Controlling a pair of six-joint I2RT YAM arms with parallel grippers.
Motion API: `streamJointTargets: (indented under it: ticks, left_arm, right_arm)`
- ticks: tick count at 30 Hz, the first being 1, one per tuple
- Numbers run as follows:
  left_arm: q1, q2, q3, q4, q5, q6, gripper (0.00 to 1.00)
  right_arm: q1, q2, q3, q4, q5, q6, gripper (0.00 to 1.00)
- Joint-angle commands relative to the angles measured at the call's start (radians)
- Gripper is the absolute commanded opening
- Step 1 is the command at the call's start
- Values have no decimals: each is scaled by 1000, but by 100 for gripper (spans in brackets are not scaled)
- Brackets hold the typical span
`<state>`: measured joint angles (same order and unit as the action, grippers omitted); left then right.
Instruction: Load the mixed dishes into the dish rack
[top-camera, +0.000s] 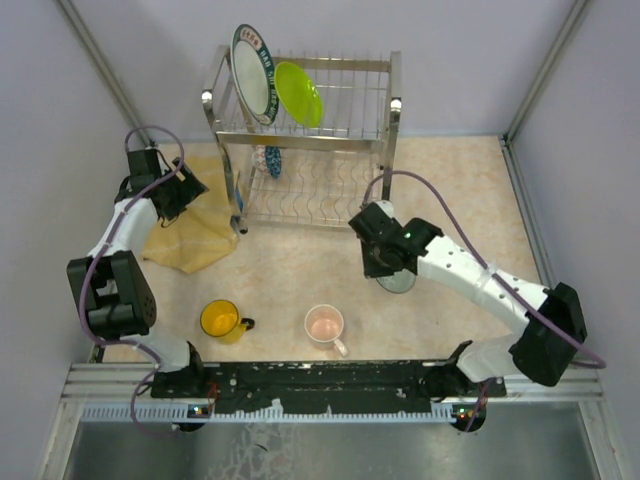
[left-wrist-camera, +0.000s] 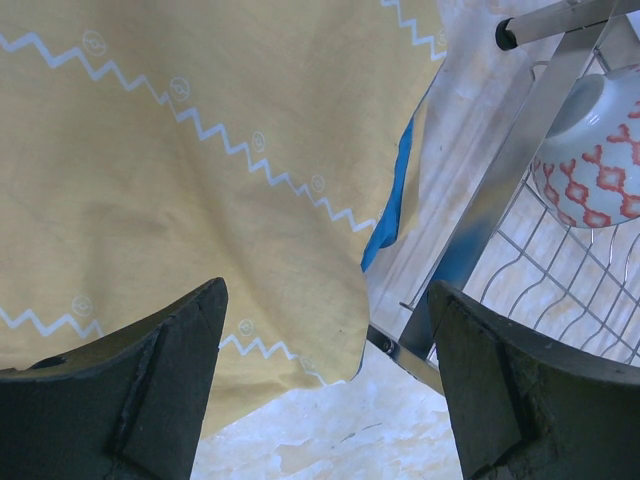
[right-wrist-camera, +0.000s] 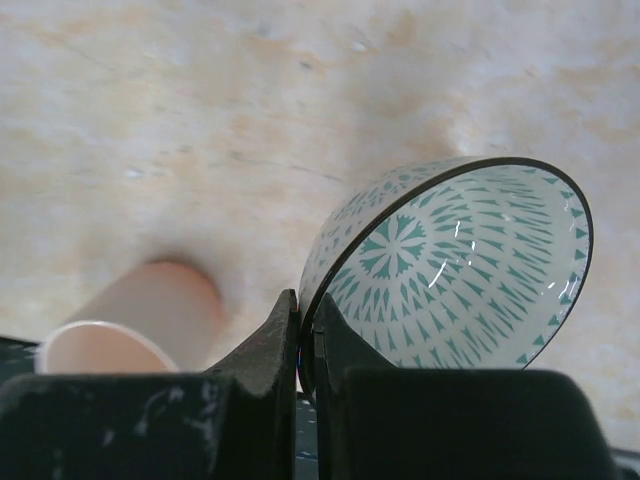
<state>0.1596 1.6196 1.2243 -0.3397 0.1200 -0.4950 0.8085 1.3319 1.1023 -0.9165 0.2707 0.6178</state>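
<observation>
Your right gripper (right-wrist-camera: 307, 345) is clamped tight on the rim of the grey-green bowl with a teal fan pattern inside (right-wrist-camera: 460, 270), with one finger inside the rim and one outside. The bowl is held tilted on edge over the beige marbled tabletop (top-camera: 290, 265), in front of the tall two-tier steel wire dish rack (top-camera: 394, 105). Whether it touches the table, you cannot tell.

The pale pink mug (top-camera: 325, 324) stands upright near the bowl, and the yellow mug (top-camera: 219, 319) stands further left.

Your left gripper (left-wrist-camera: 325, 298) hovers with jaws spread wide, grasping nothing, over the yellow zigzag-patterned cloth (left-wrist-camera: 180, 180) beside the rack's left post.

On the upper tier, the white plate with dark patterned rim (top-camera: 250, 75) and the lime-green plate (top-camera: 298, 95) stand on edge side by side. The blue patterned bowl (top-camera: 272, 160) sits on the lower tier at its left end.
</observation>
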Motion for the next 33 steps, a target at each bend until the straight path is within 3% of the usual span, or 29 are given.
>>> streamJointTargets:
  ticks: [1, 14, 19, 22, 28, 33]
  left_arm:
    - [3, -11, 16, 4, 0, 2, 87]
    - [3, -28, 17, 4, -13, -2, 86]
    - [4, -22, 30, -4, -16, -1, 86]
    - [3, -20, 34, -7, -21, 3, 86]
    - [3, -20, 39, -15, -35, 17, 86]
    - [3, -15, 46, -13, -37, 21, 86]
  right_arm:
    - [5, 35, 158, 69, -163, -69, 0]
    - [2, 204, 227, 471, -695, 77, 0]
    - [-7, 273, 215, 659, -840, 188, 0]
    - [-29, 311, 191, 842, -934, 337, 0]
    - [-91, 446, 225, 1178, -1030, 570, 0]
    - [-118, 565, 352, 1236, -1025, 632, 0]
